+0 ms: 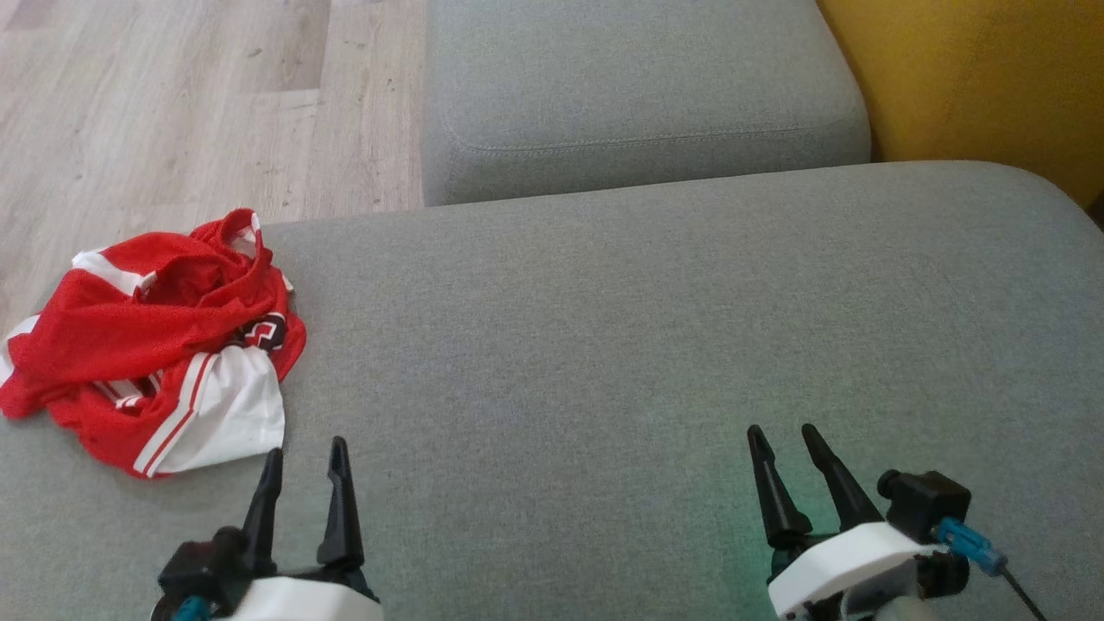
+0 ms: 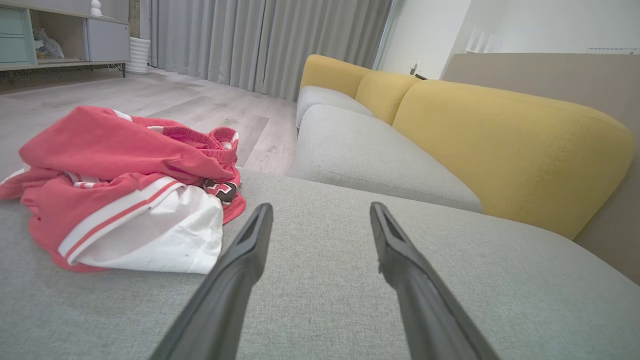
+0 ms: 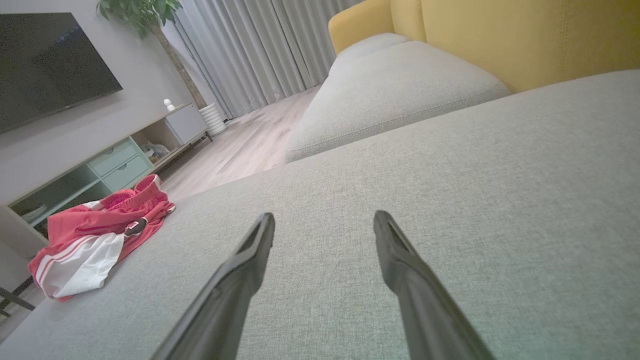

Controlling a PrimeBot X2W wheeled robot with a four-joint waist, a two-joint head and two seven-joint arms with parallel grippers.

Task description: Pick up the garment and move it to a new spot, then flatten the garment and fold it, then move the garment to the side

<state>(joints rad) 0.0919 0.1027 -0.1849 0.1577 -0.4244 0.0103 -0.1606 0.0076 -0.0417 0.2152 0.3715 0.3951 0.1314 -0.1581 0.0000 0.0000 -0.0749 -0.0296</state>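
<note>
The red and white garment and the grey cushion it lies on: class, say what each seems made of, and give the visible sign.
The garment: probably thin synthetic sports mesh, with little sheen; the red panels show a fine pinhole texture and it slumps in soft folds. The grey cushion: woven upholstery cloth, matt; a fine flecked weave shows close up in the wrist views.

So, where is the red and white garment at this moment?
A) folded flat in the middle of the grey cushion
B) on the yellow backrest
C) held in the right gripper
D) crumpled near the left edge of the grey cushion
D: the garment lies in a crumpled heap at the left edge of the grey cushion, just ahead of the open left gripper.
</note>
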